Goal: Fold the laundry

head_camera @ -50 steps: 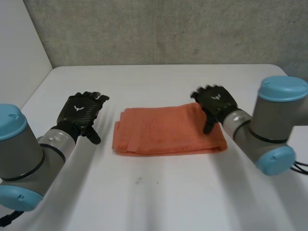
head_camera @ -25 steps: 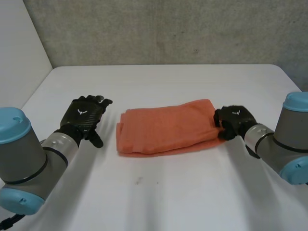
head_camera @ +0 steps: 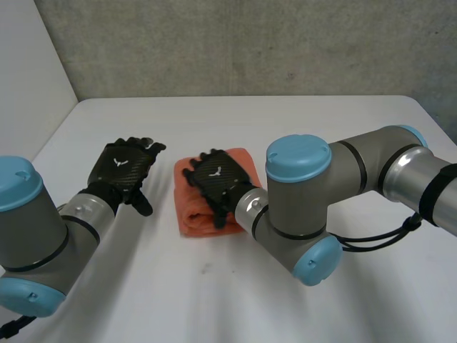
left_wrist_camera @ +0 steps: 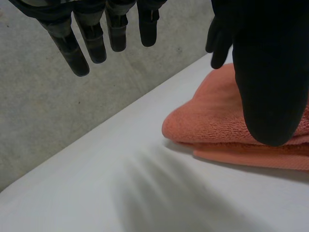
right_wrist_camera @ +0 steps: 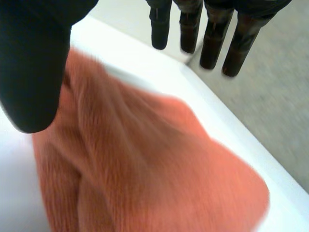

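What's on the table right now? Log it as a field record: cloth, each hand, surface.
cloth: orange terry towel, folded into a compact bundle, stacked layers showing at its edge
left hand: open, fingers straight, beside the towel and apart from it
right hand: open, fingers straight, palm down over the towel's middle; contact cannot be told
surface: white table, with the towel lying on it

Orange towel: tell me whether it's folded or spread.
Folded. The towel shows stacked layers at its edge, bunched compactly beneath the right hand.
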Robot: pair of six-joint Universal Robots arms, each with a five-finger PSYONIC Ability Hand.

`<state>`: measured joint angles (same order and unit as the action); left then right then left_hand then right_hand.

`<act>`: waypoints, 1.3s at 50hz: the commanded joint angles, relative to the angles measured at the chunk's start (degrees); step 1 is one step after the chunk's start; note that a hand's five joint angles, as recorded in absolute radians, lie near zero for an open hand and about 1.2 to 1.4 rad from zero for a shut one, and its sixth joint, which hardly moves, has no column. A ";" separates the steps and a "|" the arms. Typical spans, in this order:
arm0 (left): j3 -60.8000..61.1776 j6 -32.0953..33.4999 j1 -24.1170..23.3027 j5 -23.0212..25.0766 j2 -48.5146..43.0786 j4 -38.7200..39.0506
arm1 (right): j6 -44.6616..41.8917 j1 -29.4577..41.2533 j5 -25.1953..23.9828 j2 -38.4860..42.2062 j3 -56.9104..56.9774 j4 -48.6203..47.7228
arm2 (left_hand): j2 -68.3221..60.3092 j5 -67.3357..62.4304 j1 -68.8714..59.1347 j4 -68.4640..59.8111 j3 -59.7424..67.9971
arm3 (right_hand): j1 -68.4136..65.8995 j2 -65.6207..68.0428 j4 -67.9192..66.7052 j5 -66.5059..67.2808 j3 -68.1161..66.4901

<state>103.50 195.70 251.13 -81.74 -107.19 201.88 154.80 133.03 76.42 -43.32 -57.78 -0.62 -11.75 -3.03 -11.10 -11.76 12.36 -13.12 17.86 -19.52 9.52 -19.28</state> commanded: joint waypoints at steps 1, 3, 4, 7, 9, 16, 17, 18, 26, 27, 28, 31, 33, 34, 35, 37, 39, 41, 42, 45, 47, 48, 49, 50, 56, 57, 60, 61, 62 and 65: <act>-2.07 -0.49 0.06 -0.09 0.06 -0.08 | 6.27 -2.94 10.78 -6.31 -2.06 1.59 | 1.03 2.31 0.38 1.04 -1.64 | 3.12 -7.86 9.52 -9.52 9.28; -4.25 -0.67 -0.81 -0.26 0.06 -0.25 | 9.36 -4.79 9.63 -8.52 -3.30 1.59 | 0.69 1.98 0.05 0.71 -1.30 | 3.12 -7.86 9.52 -9.52 9.28; -5.14 -0.75 -0.99 -0.27 0.06 -0.60 | 10.86 -5.75 8.93 -9.40 -3.83 1.50 | 0.52 1.81 -0.12 0.54 -1.13 | 3.12 -7.86 9.52 -9.52 9.28; -9.27 -2.94 -2.83 -0.18 -1.00 -0.96 | 15.96 -8.48 5.59 -10.38 -4.54 1.67 | -0.48 0.80 -1.13 -0.47 -0.13 | 3.12 -7.86 9.52 -9.52 9.28; -11.73 -5.22 -4.42 -0.09 -2.40 -1.66 | 17.46 -9.27 3.66 -10.38 -4.54 2.02 | -0.82 0.46 -1.47 -0.81 0.21 | 3.12 -7.86 9.52 -9.52 9.28; -27.19 -15.60 -9.26 0.00 -13.90 -12.72 | 19.92 -11.03 -2.23 -5.65 -1.21 2.72 | -0.82 0.46 -1.47 -0.81 0.21 | 3.12 -7.86 9.52 -9.52 9.28; -28.86 -16.48 -9.34 -0.09 -15.40 -14.22 | 19.93 -11.21 -2.41 -3.63 0.54 3.51 | -0.82 0.46 -1.47 -0.81 0.21 | 3.12 -7.86 9.52 -9.52 9.28; -31.66 -17.62 -9.35 -0.26 -18.11 -16.75 | 19.93 -11.21 -2.50 -2.65 1.34 4.04 | -0.82 0.46 -1.47 -0.81 0.21 | 3.12 -7.86 9.52 -9.52 9.28; -34.77 -18.07 -9.26 -4.12 -26.48 -21.35 | 19.57 -12.70 -2.42 6.84 10.22 11.16 | -0.99 0.29 -1.64 -0.98 0.38 | 3.12 -7.86 9.52 -9.52 9.28; -34.68 -17.98 -9.17 -4.83 -26.84 -21.44 | 19.57 -12.88 -2.42 7.54 10.93 12.04 | -0.82 0.46 -1.47 -0.81 0.22 | 3.12 -7.86 9.52 -9.52 9.28; -34.51 -17.89 -9.08 -5.45 -27.27 -21.61 | 19.49 -13.23 -2.33 8.77 12.41 13.78 | -0.82 0.46 -1.47 -0.81 0.21 | 3.12 -7.86 9.52 -9.52 9.28; -32.93 -17.19 -8.56 -6.33 -27.72 -21.96 | 19.31 -13.76 -2.33 10.45 14.62 16.17 | -0.49 0.80 -1.13 -0.47 -0.12 | 3.12 -7.86 9.52 -9.52 9.28; -31.96 -16.32 -8.47 -6.42 -27.72 -22.14 | 19.22 -13.85 -2.33 11.50 16.38 17.93 | -0.49 0.80 -1.13 -0.47 -0.12 | 3.12 -7.86 9.52 -9.52 9.28; -31.00 -14.92 -8.47 -6.77 -27.28 -22.23 | 19.22 -13.85 -2.33 11.59 16.82 18.28 | -0.32 0.96 -0.97 -0.31 -0.29 | 3.12 -7.86 9.52 -9.52 9.28; -30.47 -14.21 -8.38 -6.94 -27.10 -22.14 | 19.22 -13.85 -2.24 11.59 17.17 18.63 | -0.32 0.97 -0.96 -0.30 -0.29 | 3.12 -7.86 9.52 -9.52 9.28; -29.76 -12.98 -8.29 -7.21 -26.32 -22.05 | 19.22 -13.85 -2.33 11.33 17.70 18.99 | -0.32 0.97 -0.96 -0.30 -0.29 | 3.12 -7.86 9.52 -9.52 9.28; -29.06 -12.01 -8.38 -7.12 -24.12 -22.05 | 19.40 -13.85 -2.33 11.07 17.79 18.99 | -0.15 1.13 -0.80 -0.14 -0.46 | 3.12 -7.86 9.52 -9.52 9.28; -28.79 -11.92 -8.38 -7.03 -22.28 -21.97 | 19.75 -13.76 -2.33 10.28 17.79 18.99 | -0.15 1.13 -0.80 -0.14 -0.46 | 3.12 -7.86 9.52 -9.52 9.28; -28.79 -12.00 -8.47 -7.03 -20.44 -21.96 | 19.84 -13.67 -2.24 9.67 17.79 18.99 | 0.02 1.30 -0.63 0.03 -0.63 | 3.12 -7.86 9.52 -9.52 9.28; -28.97 -12.09 -8.82 -6.95 -16.14 -21.70 | 20.19 -13.59 -1.63 5.63 17.00 18.46 | 0.35 1.64 -0.29 0.37 -0.96 | 3.12 -7.86 9.52 -9.52 9.28; -29.23 -12.09 -8.91 -6.95 -13.67 -21.53 | 20.71 -13.67 -0.92 3.08 16.65 18.29 | 0.52 1.80 -0.12 0.53 -1.13 | 3.12 -7.86 9.52 -9.52 9.28; -29.40 -12.09 -8.91 -6.95 -12.44 -21.53 | 21.67 -13.93 0.21 0.37 15.86 17.76 | 0.69 1.97 0.04 0.70 -1.30 | 3.12 -7.86 9.52 -9.52 9.28; -29.67 -12.09 -8.91 -6.95 -10.08 -21.53 | 22.21 -14.11 0.92 -1.05 15.33 17.32 | 0.69 1.97 0.05 0.70 -1.30 | 3.12 -7.86 9.52 -9.52 9.28; -29.76 -11.92 -8.82 -7.03 -8.92 -21.53 | 22.73 -14.20 1.71 -2.45 14.72 16.71 | 0.69 1.97 0.05 0.70 -1.30 | 3.12 -7.86 9.52 -9.52 9.28; -30.20 -12.36 -6.89 -7.56 0.22 -22.31 | 23.79 -18.49 10.57 -17.37 3.06 6.10 | 0.69 1.97 0.05 0.70 -1.30 | 3.12 -7.86 9.52 -9.52 9.28; -30.02 -12.53 -6.28 -7.82 1.28 -22.49 | 23.79 -19.20 11.38 -19.67 0.76 4.07 | 0.69 1.97 0.05 0.70 -1.30 | 3.12 -7.86 9.52 -9.52 9.28; -29.67 -12.71 -4.08 -8.18 5.32 -25.21 | 23.35 -21.66 11.82 -27.23 -7.85 -2.88 | 0.86 2.14 0.21 0.87 -1.47 | 3.12 -7.86 9.52 -9.52 9.28; -29.50 -12.88 -3.55 -8.09 6.29 -26.26 | 23.18 -22.28 11.74 -28.82 -9.62 -4.03 | 1.03 2.31 0.38 1.04 -1.63 | 3.12 -7.86 9.52 -9.52 9.28; -29.32 -13.06 -3.20 -8.00 7.34 -27.14 | 22.83 -23.42 11.56 -31.36 -12.50 -5.78 | 1.03 2.31 0.38 1.04 -1.64 | 3.12 -7.86 9.52 -9.52 9.28; -28.09 -14.46 -2.05 -7.65 10.68 -29.08 | 22.04 -24.74 10.86 -34.28 -16.04 -5.80 | 1.03 2.31 0.38 1.04 -1.64 | 3.12 -7.86 9.52 -9.52 9.28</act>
<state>73.78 182.96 246.20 -89.64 -102.96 177.32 178.35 112.25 87.69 -67.90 -62.50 -0.57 -11.75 -2.58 -11.10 -11.76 12.36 -11.83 12.68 -13.30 3.20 -12.12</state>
